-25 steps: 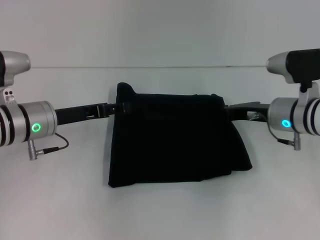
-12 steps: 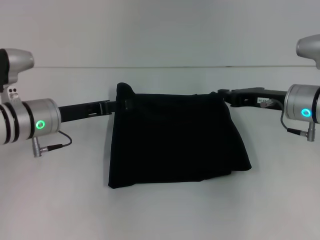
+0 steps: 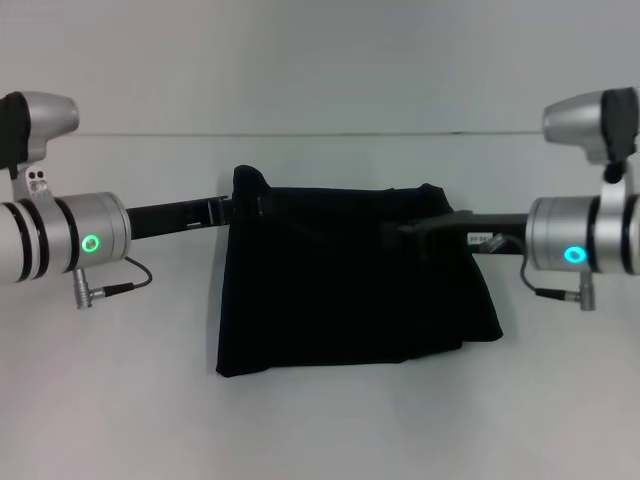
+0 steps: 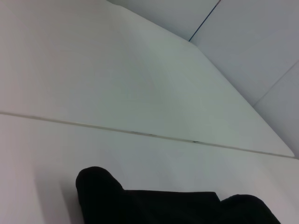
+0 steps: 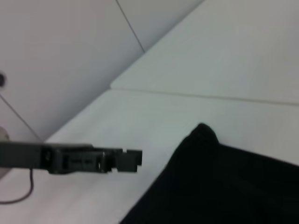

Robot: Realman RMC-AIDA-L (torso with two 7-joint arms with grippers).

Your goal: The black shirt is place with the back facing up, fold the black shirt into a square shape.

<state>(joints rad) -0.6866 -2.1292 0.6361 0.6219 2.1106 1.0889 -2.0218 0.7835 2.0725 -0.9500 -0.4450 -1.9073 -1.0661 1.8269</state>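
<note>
Since half a second ago, the right gripper has moved inward from beside the shirt's right edge to a position over the upper right part of the black shirt. One second ago it sat near that right edge, partly hidden behind the cloth. The left gripper has held its place at the upper left corner of the shirt, while its arm has shifted slightly toward the centre.

The black shirt lies on the white table, in the middle of the head view. It is folded into a wide, roughly four-sided block. Its long axis runs left to right across the table. The far edge is narrower than the near edge, and the right side flares outward toward the near right corner. A small raised hump of cloth stands at the far left corner, next to the left gripper. The shirt has not shifted across the three head views.

Left gripper: it reaches in level from the left and hovers above the cloth at the far left corner. Whether its fingers are parted or clenched cannot be told from the pictures.

Right gripper: it reaches in level from the right, its tip overlapping the dark cloth. Its finger state cannot be told either, black against black.

The right wrist view shows the shirt's humped corner and the left gripper just beside it.
</note>
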